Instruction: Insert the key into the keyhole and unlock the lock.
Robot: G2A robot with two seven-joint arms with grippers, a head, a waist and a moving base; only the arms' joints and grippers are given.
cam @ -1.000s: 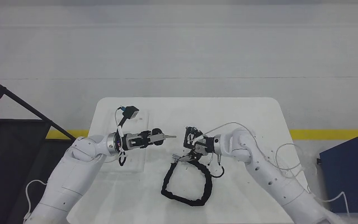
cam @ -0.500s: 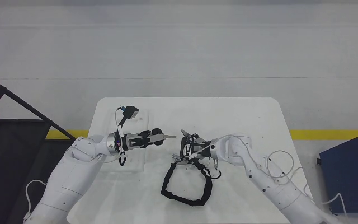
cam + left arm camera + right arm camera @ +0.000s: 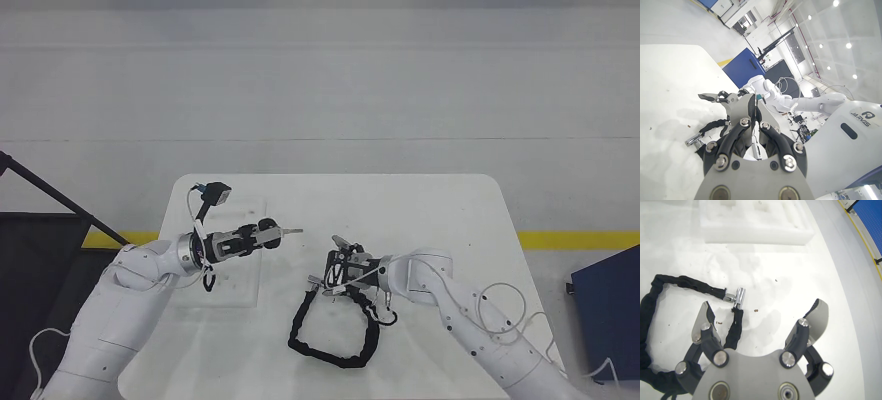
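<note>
Bright, even overhead light; ceiling lamps (image 3: pixel 848 45) are blown-out spots in the left wrist view. White counter (image 3: pixel 791 275) around the lock (image 3: pixel 740 296) is near washed out, and the foam tray (image 3: pixel 753 236) beyond the lock barely separates from it. Hard glints on the lock's chrome. Soft, faint shadow hugs the chain (image 3: pixel 689 285). Wide-angle bend: counter edge and yellow floor line (image 3: pixel 866 247) curve, well away from the lock.

Chain lock (image 3: pixel 647 313) cut off at edge
</note>
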